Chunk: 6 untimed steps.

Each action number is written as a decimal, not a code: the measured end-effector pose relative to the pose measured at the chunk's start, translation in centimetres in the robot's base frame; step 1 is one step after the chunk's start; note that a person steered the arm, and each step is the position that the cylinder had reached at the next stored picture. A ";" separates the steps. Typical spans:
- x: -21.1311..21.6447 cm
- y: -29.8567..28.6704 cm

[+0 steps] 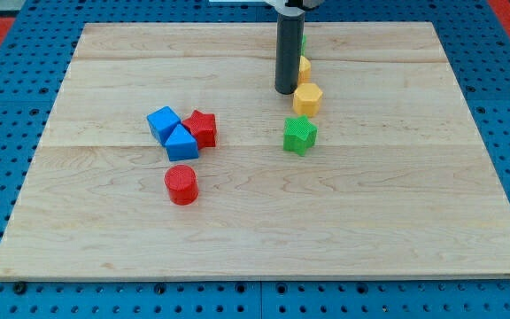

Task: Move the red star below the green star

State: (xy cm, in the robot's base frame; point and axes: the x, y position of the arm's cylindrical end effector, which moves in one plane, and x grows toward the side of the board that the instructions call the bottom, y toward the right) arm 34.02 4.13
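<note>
The red star point(203, 128) lies left of the board's middle, touching a blue block point(181, 143) on its left. The green star point(299, 135) lies to its right, just right of the middle. My tip point(285, 91) stands above the green star, toward the view's top, next to a yellow hexagon point(307, 99). The tip is far from the red star, up and to its right.
A blue cube point(163, 122) sits left of the red star. A red cylinder point(181, 185) lies below the blue blocks. Another yellow block point(304, 69) and a green block point(303, 40) are partly hidden behind the rod. The wooden board point(414, 221) lies on a blue pegboard.
</note>
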 end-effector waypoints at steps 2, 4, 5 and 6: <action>0.2 -0.6; 0.6 -5.1; 0.7 -8.5; 1.3 -8.5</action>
State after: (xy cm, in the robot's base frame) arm 35.29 -4.41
